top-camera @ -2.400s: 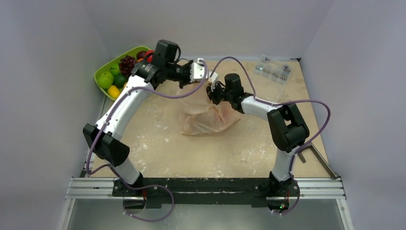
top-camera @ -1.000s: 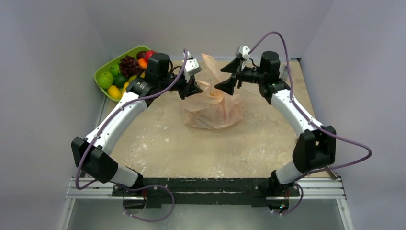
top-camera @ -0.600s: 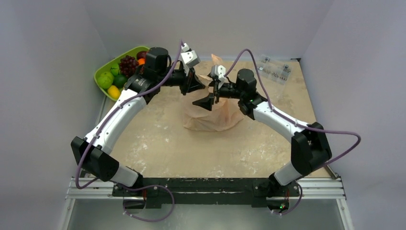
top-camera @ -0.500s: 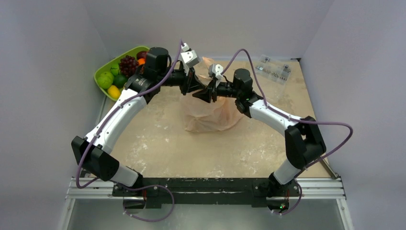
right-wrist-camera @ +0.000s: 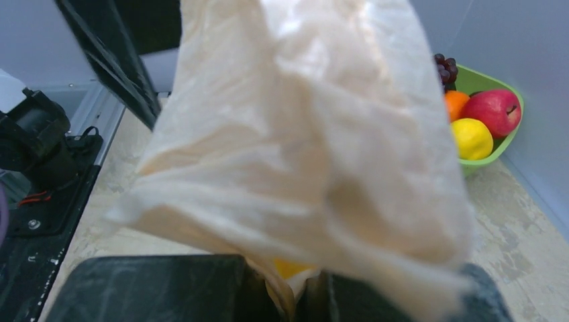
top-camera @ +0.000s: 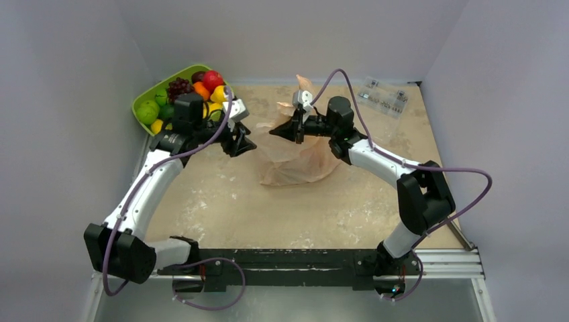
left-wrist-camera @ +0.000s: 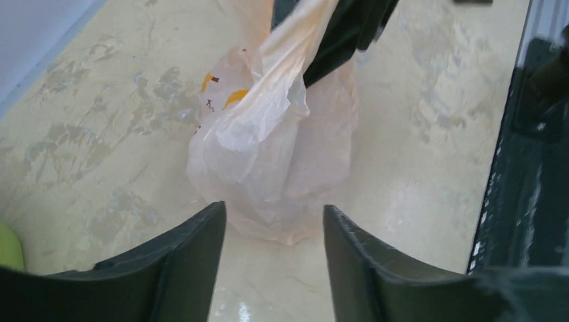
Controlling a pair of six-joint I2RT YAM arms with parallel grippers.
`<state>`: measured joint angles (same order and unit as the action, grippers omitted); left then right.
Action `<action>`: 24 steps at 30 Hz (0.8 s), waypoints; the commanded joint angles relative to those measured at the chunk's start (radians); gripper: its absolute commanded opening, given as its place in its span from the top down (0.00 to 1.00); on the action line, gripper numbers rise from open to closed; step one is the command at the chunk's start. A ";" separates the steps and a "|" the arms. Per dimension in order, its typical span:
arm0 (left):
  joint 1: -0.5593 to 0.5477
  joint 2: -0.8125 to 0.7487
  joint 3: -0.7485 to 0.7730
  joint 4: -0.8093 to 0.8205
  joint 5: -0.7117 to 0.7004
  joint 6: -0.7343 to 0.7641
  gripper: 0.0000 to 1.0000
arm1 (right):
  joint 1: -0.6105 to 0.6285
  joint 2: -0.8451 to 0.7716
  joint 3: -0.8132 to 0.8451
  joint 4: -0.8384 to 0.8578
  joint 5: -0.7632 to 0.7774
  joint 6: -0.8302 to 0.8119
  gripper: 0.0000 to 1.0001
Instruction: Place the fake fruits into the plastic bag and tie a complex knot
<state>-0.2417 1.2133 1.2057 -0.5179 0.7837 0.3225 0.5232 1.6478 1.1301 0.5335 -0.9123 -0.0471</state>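
The peach plastic bag (top-camera: 295,159) sits mid-table with its top gathered upward. My right gripper (top-camera: 276,132) is shut on that gathered film (right-wrist-camera: 302,134), which fills the right wrist view and is pinched between the jaws. My left gripper (top-camera: 247,146) hangs open just left of the bag and touches nothing. In the left wrist view the bag (left-wrist-camera: 275,154) lies beyond its spread fingers (left-wrist-camera: 194,258). The fake fruits (top-camera: 201,90) lie in the lime-green tray (top-camera: 149,99): a red apple (right-wrist-camera: 496,111), a lemon (right-wrist-camera: 472,137) and grapes (top-camera: 178,87). No knot is in view.
Small clear packets (top-camera: 384,97) lie at the back right of the table. A metal bar (top-camera: 448,223) lies along the right edge. The tray stands in the back left corner against the walls, close behind my left wrist.
My left gripper has opened, let go of the bag's top and drawn back left toward the tray. My right gripper has swung in from the right and shut on the bag's top.
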 commanded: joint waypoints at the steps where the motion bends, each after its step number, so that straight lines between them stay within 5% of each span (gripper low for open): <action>1: -0.036 0.116 -0.042 0.093 0.046 0.151 0.64 | -0.002 -0.025 -0.002 0.111 -0.033 0.092 1.00; 4: -0.129 0.178 -0.098 0.234 -0.036 0.161 0.99 | -0.003 -0.006 -0.007 0.167 -0.023 0.184 1.00; 8: -0.221 0.241 -0.134 0.332 -0.067 0.116 1.00 | -0.003 0.020 -0.021 0.229 -0.017 0.266 1.00; 12: -0.180 0.222 -0.156 0.298 -0.039 0.046 0.99 | -0.011 0.016 -0.031 0.218 -0.024 0.251 1.00; 16: -0.088 0.043 -0.123 0.078 0.033 0.075 0.38 | -0.022 0.012 -0.012 0.113 -0.093 0.144 1.00; 22: -0.094 -0.023 0.129 -0.183 0.026 0.129 0.02 | -0.020 0.025 0.056 -0.127 -0.183 -0.101 1.00; 24: -0.130 0.049 0.244 -0.233 0.029 0.100 0.00 | -0.019 0.030 0.077 -0.183 -0.197 -0.149 1.00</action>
<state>-0.3286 1.1881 1.2671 -0.6205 0.7715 0.4297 0.5030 1.6840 1.1316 0.4854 -1.0351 -0.0338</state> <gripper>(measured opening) 0.983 0.003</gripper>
